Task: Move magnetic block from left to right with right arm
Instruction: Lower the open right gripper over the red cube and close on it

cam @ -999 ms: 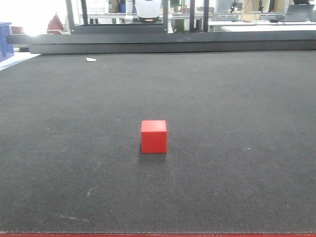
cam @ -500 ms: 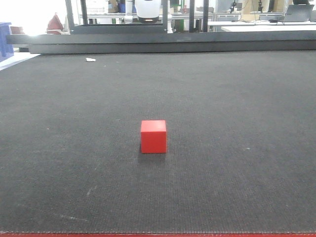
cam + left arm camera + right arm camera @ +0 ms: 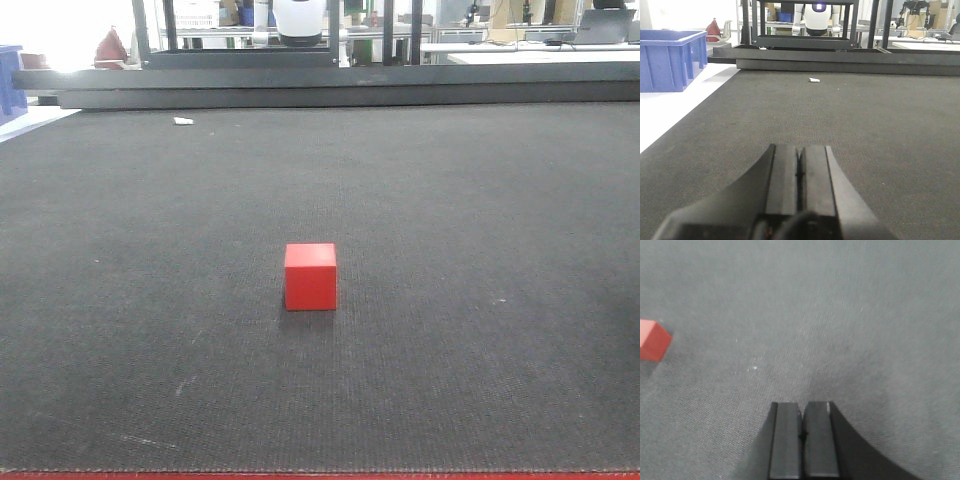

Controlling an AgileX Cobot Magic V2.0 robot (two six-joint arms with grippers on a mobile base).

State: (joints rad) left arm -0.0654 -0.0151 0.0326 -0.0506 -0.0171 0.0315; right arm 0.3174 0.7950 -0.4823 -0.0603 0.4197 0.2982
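Beyond the left edge of the tabletop (image 3: 500,200), on a white surface, stands one blue bin (image 3: 670,60), seen best in the left wrist view. In the same view the left claw (image 3: 799,150) points over the dark mat toward the far edge. Its two black fingers (image 3: 782,175) are pressed together with only a thin seam between them, and it holds nothing. The block does not appear in this view. One small white scrap (image 3: 814,80) lies on the mat close to the far edge, on the left half of the tabletop. There is one magnetic block (image 3: 311,277), a plain red cube. In the front view it sits flat on the mat, about midway between the left and right edges and nearer to the near edge than to the far one, with nothing touching it. In the right wrist view only a part of the block (image 3: 654,341) shows at the left border of the picture. It lies ahead of the right claw (image 3: 802,407) and well off to its left, with bare mat between them. The right claw is also fully closed, its two fingers (image 3: 786,440) meeting on a narrow line, and it grips nothing. So two claws are in sight, both closed and both apart from the block.
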